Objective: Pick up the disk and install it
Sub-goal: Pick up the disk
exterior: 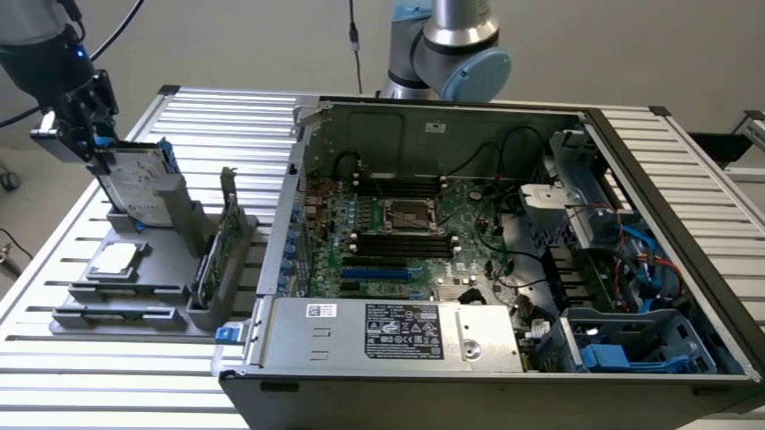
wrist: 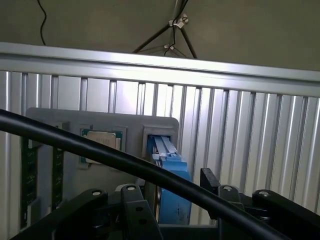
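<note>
Nearest the wrist camera, a black cable (wrist: 75, 145) crosses in front of the gripper (wrist: 167, 182). The gripper sits astride the upper edge of the disk (wrist: 172, 164), which shows here edge-on with its blue rail towards us. The gripper has not clamped the disk but merely brackets it.

Just beyond, the disk's far end goes down into a slot of the grey holder (wrist: 100, 120). We judge it seated there, not lifted clear. The square chip (wrist: 102, 142) lies in the neighbouring recess, and the slatted table (wrist: 240, 150) runs on behind.

In the exterior view the disk (exterior: 138, 184) leans in the holder (exterior: 143, 287) at that view's left, with the gripper (exterior: 96, 141) at its top corner. The chip (exterior: 114, 260) lies flat in front of it. A green card (exterior: 206, 260) stands on edge beside it.

Well apart, towards the exterior view's right, the computer case (exterior: 669, 179) lies open with its motherboard (exterior: 407, 233) exposed. A bay with blue plastic fittings (exterior: 622, 345) sits at its near corner.

Progress, in our judgement: early. The gripper has reached the disk, but the lift, the transfer to the case and the installation are all outstanding.

View comparison: the wrist view gives us the slot and how closely the gripper brackets the disk. The exterior view gives us the disk's lean, its pale labelled face and the case it has to go into.
</note>
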